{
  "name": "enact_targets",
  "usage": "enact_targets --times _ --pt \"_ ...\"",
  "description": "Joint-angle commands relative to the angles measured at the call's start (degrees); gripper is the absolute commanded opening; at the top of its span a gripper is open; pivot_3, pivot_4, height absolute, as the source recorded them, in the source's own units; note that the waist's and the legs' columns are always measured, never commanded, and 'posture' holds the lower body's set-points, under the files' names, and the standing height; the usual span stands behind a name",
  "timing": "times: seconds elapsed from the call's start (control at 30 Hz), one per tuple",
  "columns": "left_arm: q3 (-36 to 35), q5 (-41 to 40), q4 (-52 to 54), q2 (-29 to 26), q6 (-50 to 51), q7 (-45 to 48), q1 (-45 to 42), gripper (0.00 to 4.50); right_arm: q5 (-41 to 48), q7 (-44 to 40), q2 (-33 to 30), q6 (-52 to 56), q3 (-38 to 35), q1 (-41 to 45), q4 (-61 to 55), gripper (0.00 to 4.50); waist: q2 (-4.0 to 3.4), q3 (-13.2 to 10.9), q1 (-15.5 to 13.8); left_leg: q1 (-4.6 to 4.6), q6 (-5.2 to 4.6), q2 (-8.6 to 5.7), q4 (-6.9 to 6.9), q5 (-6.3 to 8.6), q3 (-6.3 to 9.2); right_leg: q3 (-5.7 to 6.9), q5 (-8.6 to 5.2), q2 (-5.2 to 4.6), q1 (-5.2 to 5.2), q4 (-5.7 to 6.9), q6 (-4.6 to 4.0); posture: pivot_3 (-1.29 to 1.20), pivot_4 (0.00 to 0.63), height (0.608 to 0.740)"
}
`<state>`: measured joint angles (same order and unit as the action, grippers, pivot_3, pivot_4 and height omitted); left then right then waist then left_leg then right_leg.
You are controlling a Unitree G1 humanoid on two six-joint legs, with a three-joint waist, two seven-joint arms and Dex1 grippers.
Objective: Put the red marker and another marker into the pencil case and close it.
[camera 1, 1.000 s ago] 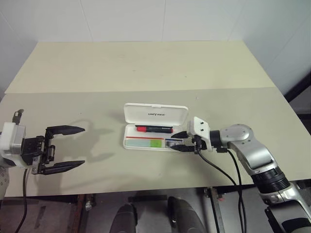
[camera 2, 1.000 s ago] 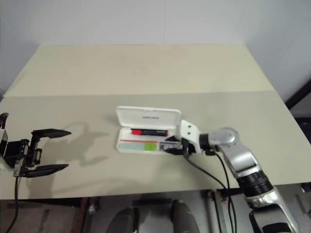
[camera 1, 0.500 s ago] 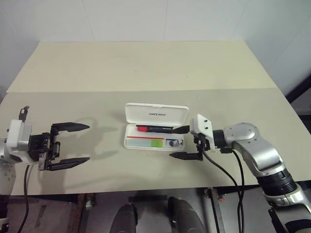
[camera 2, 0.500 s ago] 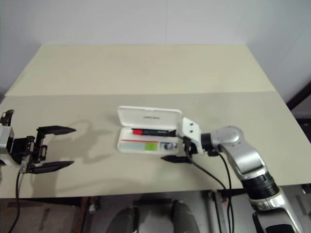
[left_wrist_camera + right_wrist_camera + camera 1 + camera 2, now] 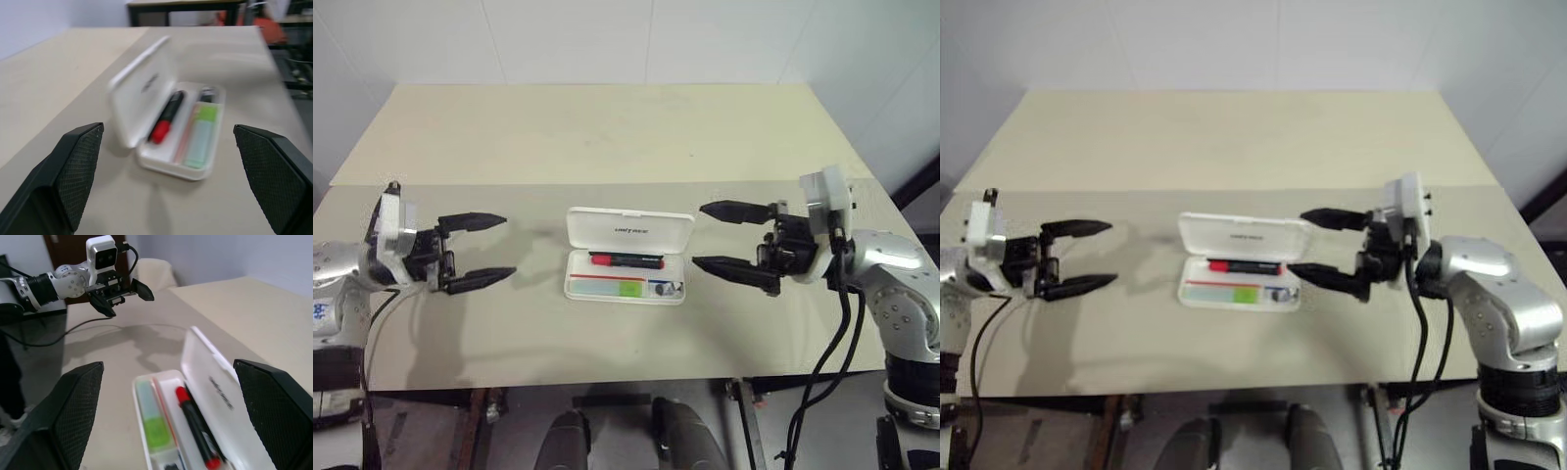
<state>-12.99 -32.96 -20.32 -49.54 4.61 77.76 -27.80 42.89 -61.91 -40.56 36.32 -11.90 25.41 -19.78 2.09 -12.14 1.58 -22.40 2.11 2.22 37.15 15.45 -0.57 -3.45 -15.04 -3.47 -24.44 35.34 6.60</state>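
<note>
Both grippers (left (image 5: 480,251), right (image 5: 729,239)) spread wide

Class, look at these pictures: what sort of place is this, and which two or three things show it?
Probably a robot test room or lab: a bare beige table against plain white walls, with just an open pencil case between two robot hands, left hand and right hand.

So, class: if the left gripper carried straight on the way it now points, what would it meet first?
Probably the pencil case: seen from the wrist, the open left gripper has the case dead ahead, bare table between. Whether it hits the raised lid or passes above is unclear.
</note>
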Motion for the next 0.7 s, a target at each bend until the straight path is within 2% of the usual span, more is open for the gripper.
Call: enact_targets --times 0.03,0.13,0.37,0.5,0.7 --pt "0.7 0.9 -3.8 0.6 1.3 1.9 -4.6 3.56 0.0 0.3 -1.5 -2.0 -2.2 -1.0 -0.3 4.50 0.00 0.0 0.1 0.00 0.00 0.00 0.00 0.00 0.01 0.00 0.01 0.02 0.00 0.00 0.01 0.00 0.150 0.740" --pt "2.0 2.6 -8.7 1.4 1.1 3.1 -8.9 2.54 0.3 1.2 -1.8 -2.5 -2.7 -1.9 -0.7 4.50 0.00 0.0 0.1 -0.01 0.00 0.01 -0.04 0.00 0.00 -0.01 0.00 0.05 -0.03 0.01 0.01 0.00 0.150 0.740" --pt "6.5 11.1 -28.1 4.2 -5.7 7.0 -21.9 0.04 2.4 2.1 -2.7 -2.8 -6.0 -5.0 -2.7 4.50 0.01 0.0 0.0 -0.03 0.00 0.00 0.02 0.00 0.01 -0.02 -0.01 0.06 -0.05 0.07 0.04 0.00 0.150 0.740" --pt "8.2 16.0 -38.2 6.0 -10.6 7.1 -27.6 0.04 2.1 2.3 -3.3 -3.3 -6.7 -6.3 -3.0 4.50 0.02 0.0 -0.1 -0.07 0.00 0.00 0.04 0.00 0.02 -0.01 0.00 0.07 -0.05 0.06 0.05 0.00 0.150 0.740" --pt "11.0 25.3 -49.3 10.6 -20.6 -3.8 -34.8 0.04 2.5 3.2 -3.6 -3.6 -7.1 -7.1 -3.6 4.50 0.04 0.0 -0.1 -0.10 0.00 -0.01 0.06 0.00 0.04 -0.01 0.04 0.07 -0.05 0.05 0.12 0.00 0.150 0.740"
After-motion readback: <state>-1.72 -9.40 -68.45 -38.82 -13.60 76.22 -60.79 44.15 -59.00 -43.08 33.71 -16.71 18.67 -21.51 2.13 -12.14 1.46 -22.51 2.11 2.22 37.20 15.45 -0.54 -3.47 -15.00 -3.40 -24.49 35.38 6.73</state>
